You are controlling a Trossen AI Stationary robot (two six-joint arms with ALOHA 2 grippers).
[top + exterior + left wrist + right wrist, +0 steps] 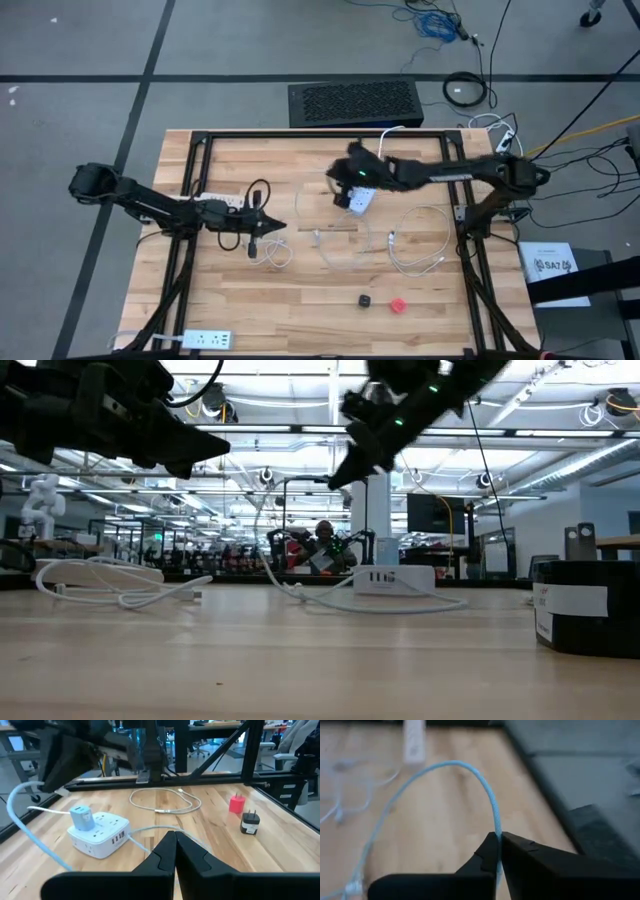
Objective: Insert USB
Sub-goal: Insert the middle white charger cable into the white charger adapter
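Observation:
My right gripper [498,851] hangs above the table's middle [335,186], shut on a pale blue cable [445,766]. The cable arches away from the gripper and drops to the wood, where its loop [335,252] lies. A white power hub [99,834] with a blue charger [81,817] plugged into its top stands just under and beside this gripper [360,198]. My left gripper [175,851] is shut on nothing and points level toward the hub from the table's left [280,225]. My right gripper pinches the pale blue cable [496,827] between its two fingers, somewhere along its length. The fingers slant down and lie across the cable. The held stretch is lifted clear; the cable bends over in a slack arch [264,530] and its far part rests on the table.
A second white cable [415,250] lies coiled right of the middle. A red charger [236,803] and a black one [249,822] sit near the front edge. A long white power strip [205,338] lies at the front left corner. Black frame rails [320,135] border the table.

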